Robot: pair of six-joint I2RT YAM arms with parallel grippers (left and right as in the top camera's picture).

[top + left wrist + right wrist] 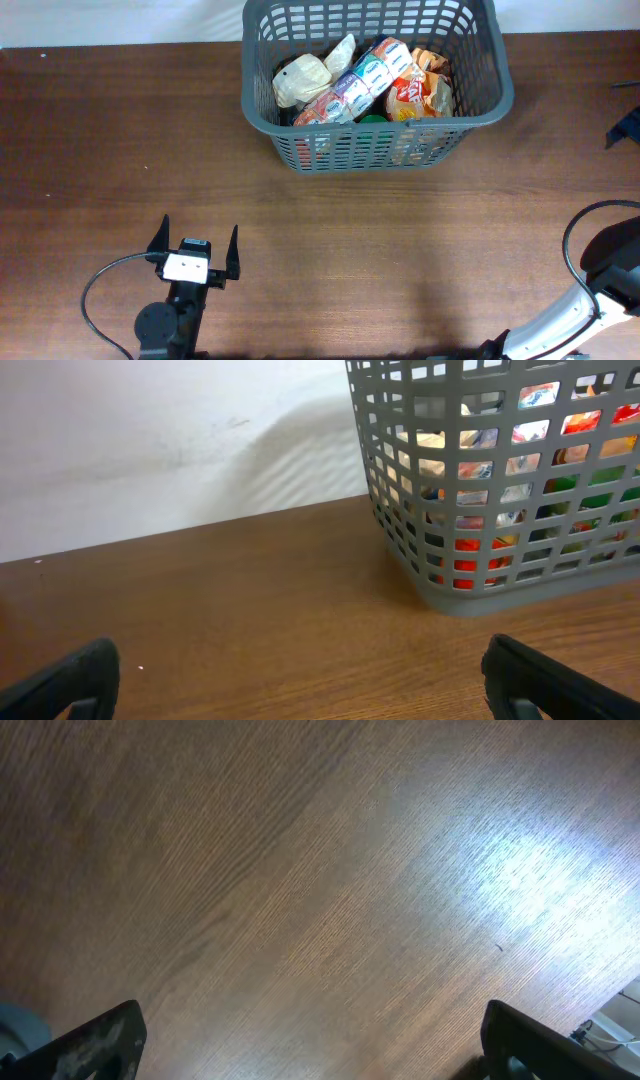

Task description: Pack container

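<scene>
With the container point(330, 128), heaped with packets point(360, 85), at the far middle-right of the desk point(420, 250), and the left gripper point(199, 232) and right gripper point(315, 1035) near, gaping wide and empty, packing looks done, so the next move likely calls only for parking the arms.

Dark grey lattice container point(478, 108), brown woodgrain table point(350, 260), red-orange-white packets point(372, 78)

Jaws of left arm point(172, 305) spread wide, empty; right arm point(565, 318) likewise.
</scene>
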